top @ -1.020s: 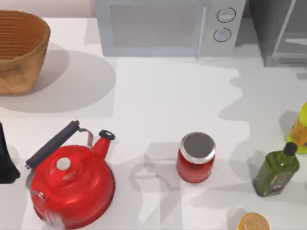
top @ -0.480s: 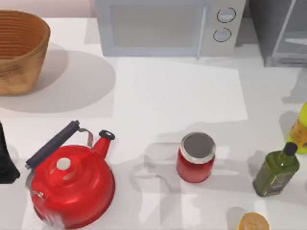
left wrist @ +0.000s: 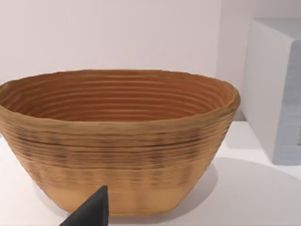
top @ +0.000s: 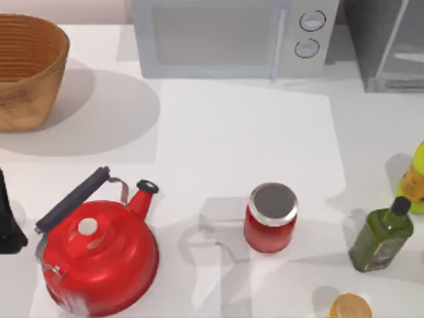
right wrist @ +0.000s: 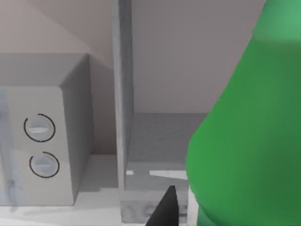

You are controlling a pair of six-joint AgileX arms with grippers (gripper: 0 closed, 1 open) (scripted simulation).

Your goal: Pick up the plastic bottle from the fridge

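— Where is the bright green plastic bottle [right wrist: 249,136] seen?

— It is seen very close in the right wrist view, its sloping shoulder rising at one side of the picture. Beside it the light frame post and the grey inner floor of the dark grey box-shaped fridge [right wrist: 123,94] are shown, so the bottle is placed at the fridge's opening. A dark fingertip [right wrist: 164,209] of the right gripper is seen just beside the bottle's lower body; whether the bottle is pinched or the fingers are spread cannot be told.

— And the fridge in the top view?

— It [top: 387,43] is found at the table's far right corner, just beside the white microwave with two round dials [top: 232,36].

— What else is laid out on the white table [top: 225,132]?

— A red jar with a silver lid [top: 270,217] is stood near the middle front. To the right, a dark olive bottle with a black cap [top: 383,235] is stood, and a yellow-green bottle with an orange label [top: 415,179] is cut by the right edge. An orange round lid [top: 349,307] is seen at the front edge. A red kettle with a dark handle [top: 99,248] is set at the front left, and a woven brown basket [top: 26,69] at the far left.

— The left arm?

— It [top: 8,218] is parked at the left edge; one dark fingertip [left wrist: 89,214] is shown before the basket in its wrist view, and the state of its fingers cannot be told.
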